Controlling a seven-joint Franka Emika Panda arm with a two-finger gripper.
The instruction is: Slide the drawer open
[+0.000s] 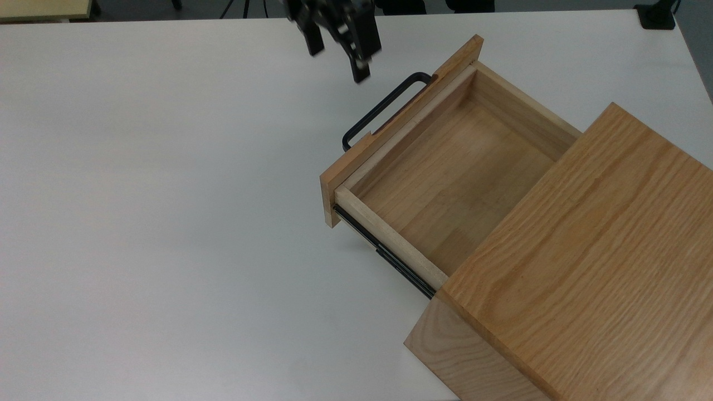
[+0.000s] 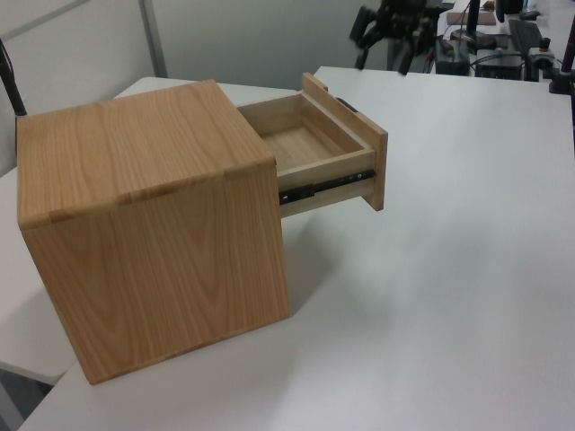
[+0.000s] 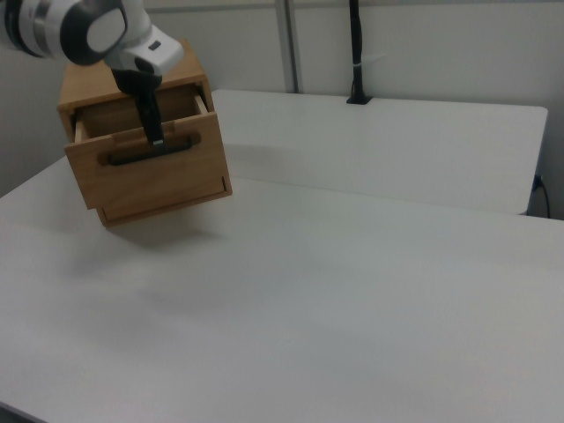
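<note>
**Drawer stands pulled out, tool lifted clear of the handle**

Nearest the tool (image 1: 337, 53), just below it and toward the top view's right, runs the black U-shaped handle (image 1: 384, 108) of the drawer (image 1: 445, 172). The tool hangs above the table (image 1: 167, 223) with its two black fingers (image 1: 361, 69) spread apart and nothing between them; it touches neither the handle nor the front panel. From the left view the tool (image 2: 384, 52) sits high above the far end of the drawer (image 2: 305, 144), well off the wood. From the right view a finger (image 3: 152, 119) of the tool crosses in front of the drawer's face (image 3: 154, 172), above the handle (image 3: 150, 154).

Beyond the handle comes the flat front panel (image 1: 390, 139) of light oak, then the drawer's bare wooden floor, open to the top and holding nothing. A black side rail (image 1: 390, 259) shows along the drawer's lower side in the top view, drawn out from the casing.

Farthest from the tool stands the larger wooden casing (image 1: 585, 267), which the drawer's rear end enters. It rests on the white table, toward the top view's lower right corner.
</note>
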